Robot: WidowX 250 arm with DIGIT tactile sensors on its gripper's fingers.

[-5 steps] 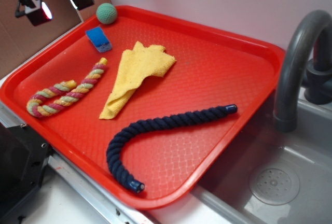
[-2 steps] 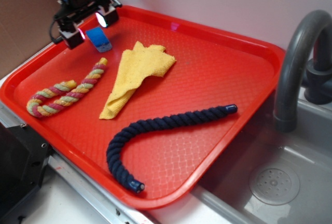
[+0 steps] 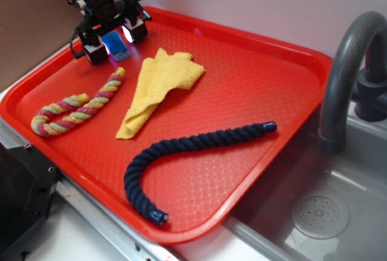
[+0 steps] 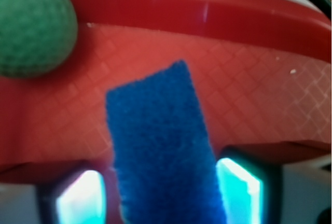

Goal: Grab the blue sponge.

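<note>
The blue sponge (image 3: 115, 43) lies at the far left corner of the red tray (image 3: 254, 86). My gripper (image 3: 116, 42) has come down over it, open, with one lit finger on each side. The wrist view has the sponge (image 4: 161, 141) running up between the two glowing fingertips (image 4: 241, 182). A small gap shows on the left side, and the right pad sits close against the sponge. The sponge rests on the tray floor.
A green knitted ball (image 4: 31, 24) sits just beyond the sponge by the tray rim (image 4: 207, 11). On the tray also lie a yellow cloth (image 3: 158, 86), a striped rope (image 3: 75, 105) and a navy rope (image 3: 187, 149). A grey faucet (image 3: 344, 74) and sink (image 3: 320, 212) stand at the right.
The gripper moved from above the tray's far left corner down and right onto the sponge, so its fingers now straddle it. The green ball is now hidden in the exterior view.
</note>
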